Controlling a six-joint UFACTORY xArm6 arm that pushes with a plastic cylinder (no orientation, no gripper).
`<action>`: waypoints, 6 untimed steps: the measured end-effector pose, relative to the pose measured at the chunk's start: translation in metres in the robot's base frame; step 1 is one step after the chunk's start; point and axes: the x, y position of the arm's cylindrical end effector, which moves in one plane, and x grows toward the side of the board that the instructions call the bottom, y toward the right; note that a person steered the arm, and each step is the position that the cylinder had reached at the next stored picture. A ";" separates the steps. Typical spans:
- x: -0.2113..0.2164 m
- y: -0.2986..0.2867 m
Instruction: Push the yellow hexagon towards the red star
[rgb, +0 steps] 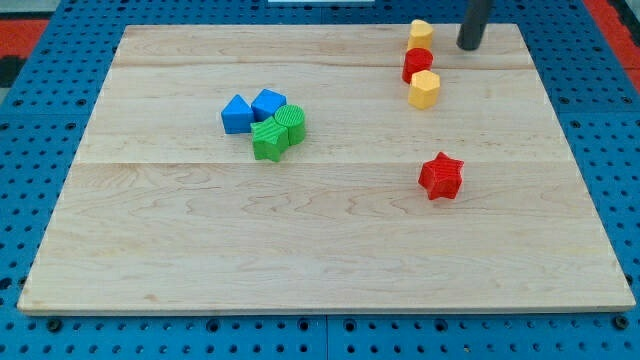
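The yellow hexagon (424, 89) sits near the view's top right of the bench (320, 250), a chunky little block with a flat, lighter top face and darker, more orange side facets. It stands upright and looks undamaged. It is the lowest of a short column of three: right above it, touching or very nearly so, is a red block (417, 63) whose shape I can't quite make out, and above that a second yellow block (420, 33), close to the bench's top edge.

The red star (440, 175) lies well below the hexagon, slightly to the view's right of it, alone on bare wood with a clear gap between the two.

The arm has no hand to open or close; it ends in a dark rod, and my tip (469, 46) is down near the bench's top edge, to the view's right of the top yellow block and the red one. It stands apart from all three blocks in the column, up and to the right of the hexagon, touching nothing.

Over on the view's left there is a tight cluster: two blue blocks, one (236, 113) beside the other (268, 103), and just below and to the right of them a green block (268, 139) pressed against a green cylinder (291, 122) with ridged tops.
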 end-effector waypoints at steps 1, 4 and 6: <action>-0.018 -0.017; 0.000 -0.089; 0.084 -0.067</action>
